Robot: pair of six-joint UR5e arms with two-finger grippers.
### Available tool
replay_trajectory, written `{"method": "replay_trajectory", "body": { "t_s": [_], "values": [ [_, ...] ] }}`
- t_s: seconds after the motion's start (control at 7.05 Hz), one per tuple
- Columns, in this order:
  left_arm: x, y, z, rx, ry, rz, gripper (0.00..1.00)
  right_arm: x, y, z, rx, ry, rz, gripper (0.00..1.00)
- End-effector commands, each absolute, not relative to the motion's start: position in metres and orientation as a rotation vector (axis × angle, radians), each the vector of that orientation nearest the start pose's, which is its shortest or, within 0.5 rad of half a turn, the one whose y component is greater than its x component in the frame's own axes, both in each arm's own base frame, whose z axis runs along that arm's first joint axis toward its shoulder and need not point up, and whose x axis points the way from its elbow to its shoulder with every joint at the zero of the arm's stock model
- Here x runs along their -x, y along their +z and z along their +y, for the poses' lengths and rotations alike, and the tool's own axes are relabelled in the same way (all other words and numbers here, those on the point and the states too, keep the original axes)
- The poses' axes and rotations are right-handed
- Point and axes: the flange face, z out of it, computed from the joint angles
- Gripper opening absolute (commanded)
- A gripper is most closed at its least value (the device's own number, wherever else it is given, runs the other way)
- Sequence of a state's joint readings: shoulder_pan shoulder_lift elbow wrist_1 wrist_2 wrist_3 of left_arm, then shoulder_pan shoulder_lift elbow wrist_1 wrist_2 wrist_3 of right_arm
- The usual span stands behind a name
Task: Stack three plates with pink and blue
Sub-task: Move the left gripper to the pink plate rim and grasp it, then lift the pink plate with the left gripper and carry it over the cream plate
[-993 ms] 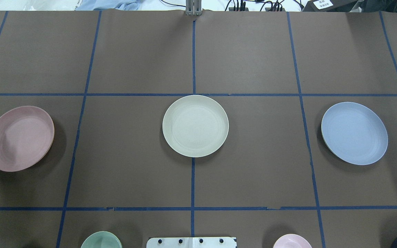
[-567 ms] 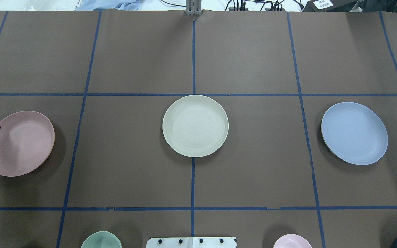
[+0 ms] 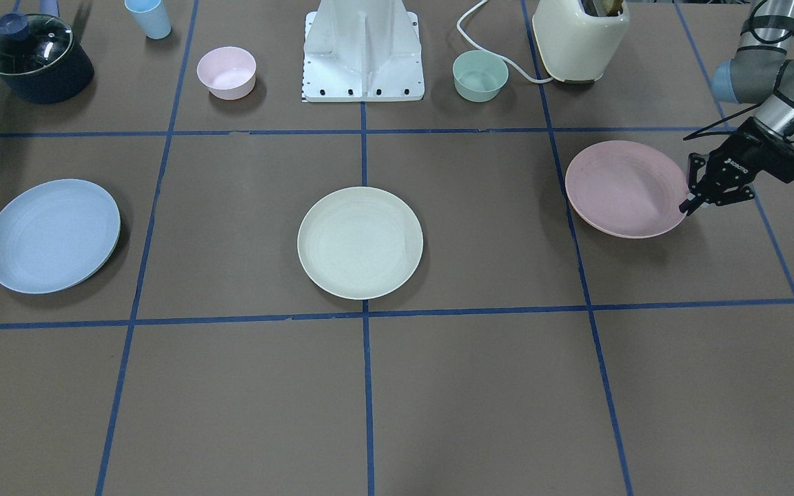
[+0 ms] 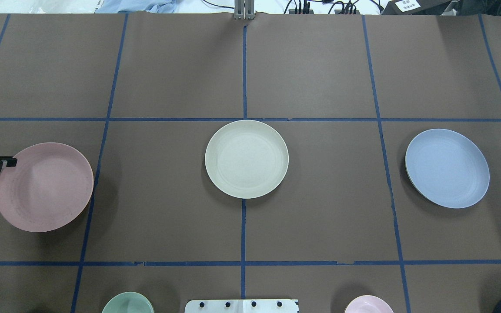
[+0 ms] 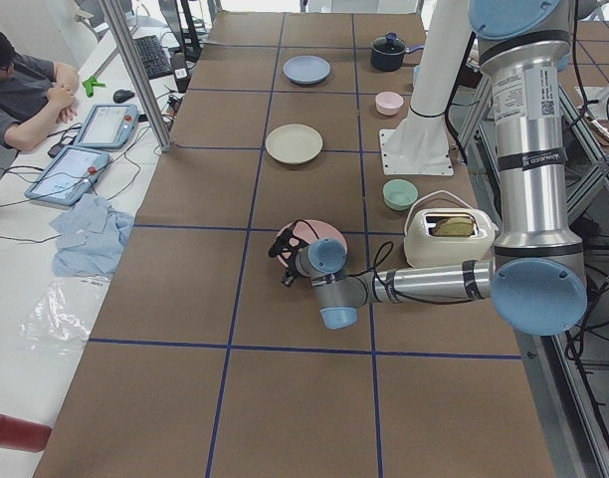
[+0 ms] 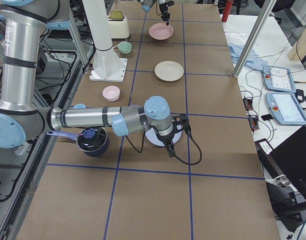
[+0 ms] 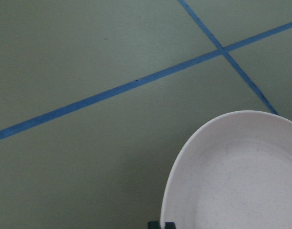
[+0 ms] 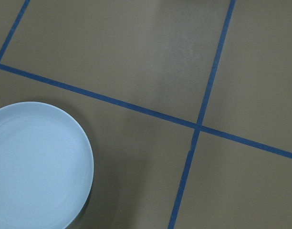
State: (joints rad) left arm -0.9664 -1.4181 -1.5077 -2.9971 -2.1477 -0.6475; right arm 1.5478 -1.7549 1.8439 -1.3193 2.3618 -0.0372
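My left gripper [image 3: 688, 204] is shut on the rim of the pink plate [image 3: 623, 189] and holds it a little above the table at the robot's left; both show at the overhead view's left, the gripper [image 4: 9, 162] beside the plate [image 4: 44, 187]. The left wrist view shows the plate [image 7: 236, 176] at lower right. The cream plate [image 4: 246, 159] lies flat at the table's centre. The blue plate [image 4: 447, 168] lies at the robot's right. My right gripper [image 6: 170, 149] shows only in the exterior right view, near the blue plate; it is open.
Along the robot's edge stand a green bowl [image 3: 480, 76], a small pink bowl [image 3: 226, 72], a cream toaster [image 3: 579, 38], a dark lidded pot [image 3: 36, 58], a light blue cup [image 3: 149, 17] and the white robot base [image 3: 362, 48]. Blue tape lines grid the brown table.
My left gripper has carried the pink plate to the right, toward the centre, and the plate has risen. The cream and blue plates have not moved.
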Motion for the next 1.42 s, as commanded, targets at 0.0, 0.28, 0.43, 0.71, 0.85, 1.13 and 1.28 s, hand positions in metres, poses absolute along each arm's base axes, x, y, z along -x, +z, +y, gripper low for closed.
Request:
{"method": "replay_trajectory", "body": {
  "t_s": [0.0,0.28,0.43,0.71,0.85,1.13,1.28],
  "values": [
    [-0.192,0.502,-0.426,-0.679,0.308,1.128,0.0,-0.053,0.578,-0.432,-0.328,-0.191,-0.781,1.0],
    [-0.213,0.381,-0.458,-0.688,0.281,1.149,0.0,-0.053,0.578,-0.432,-0.328,-0.191,-0.781,1.0],
    [-0.238,0.338,-0.476,-0.645,0.217,1.206,0.0,-0.053,0.578,-0.432,-0.328,-0.191,-0.781,1.0],
    [-0.331,0.281,-0.469,-0.593,0.149,1.221,0.0,-0.053,0.577,-0.432,-0.33,-0.192,-0.782,1.0],
    [-0.377,0.258,-0.462,-0.592,0.134,1.197,0.0,-0.053,0.578,-0.432,-0.328,-0.191,-0.781,1.0],
    [-0.455,0.265,-0.472,-0.558,0.088,1.149,0.0,-0.053,0.577,-0.432,-0.33,-0.192,-0.782,1.0],
    [-0.482,0.271,-0.474,-0.553,0.084,1.121,0.0,-0.053,0.578,-0.432,-0.33,-0.191,-0.781,1.0]
  ]
}}
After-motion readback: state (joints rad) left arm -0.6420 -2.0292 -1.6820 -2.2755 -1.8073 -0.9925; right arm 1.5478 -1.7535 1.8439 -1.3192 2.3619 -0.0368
